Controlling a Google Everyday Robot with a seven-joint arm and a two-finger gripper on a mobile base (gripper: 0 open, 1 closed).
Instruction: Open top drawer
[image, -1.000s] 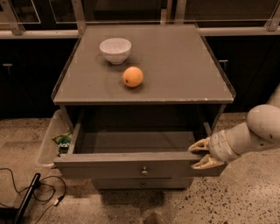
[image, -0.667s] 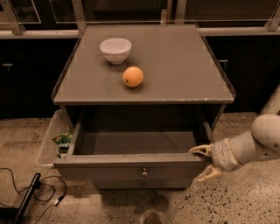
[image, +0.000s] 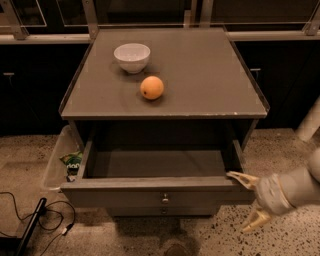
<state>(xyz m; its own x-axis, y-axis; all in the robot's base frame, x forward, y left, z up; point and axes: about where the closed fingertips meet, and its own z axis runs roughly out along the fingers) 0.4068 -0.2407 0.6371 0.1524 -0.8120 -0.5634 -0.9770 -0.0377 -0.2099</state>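
The top drawer (image: 150, 191) of the grey cabinet stands pulled far out, its grey box open and bare inside. A small round metal knob (image: 164, 199) sits at the centre of its front panel. A lower drawer front with its own knob (image: 163, 210) shows just beneath. My gripper (image: 248, 201) is at the drawer's right front corner, its fingers spread apart. The upper fingertip (image: 236, 176) lies by the corner of the front panel; the lower fingertip (image: 251, 225) hangs free over the floor. It holds nothing.
A white bowl (image: 132, 57) and an orange (image: 152, 87) sit on the cabinet top (image: 210, 75). A clear plastic bin (image: 59, 159) with packets stands to the cabinet's left. Black cables (image: 30, 210) lie on the speckled floor at lower left. Dark cabinets run behind.
My gripper has slid down and to the right, its upper fingertip still by the drawer's right front corner, and my arm has drawn back toward the right edge. The drawer stays pulled out.
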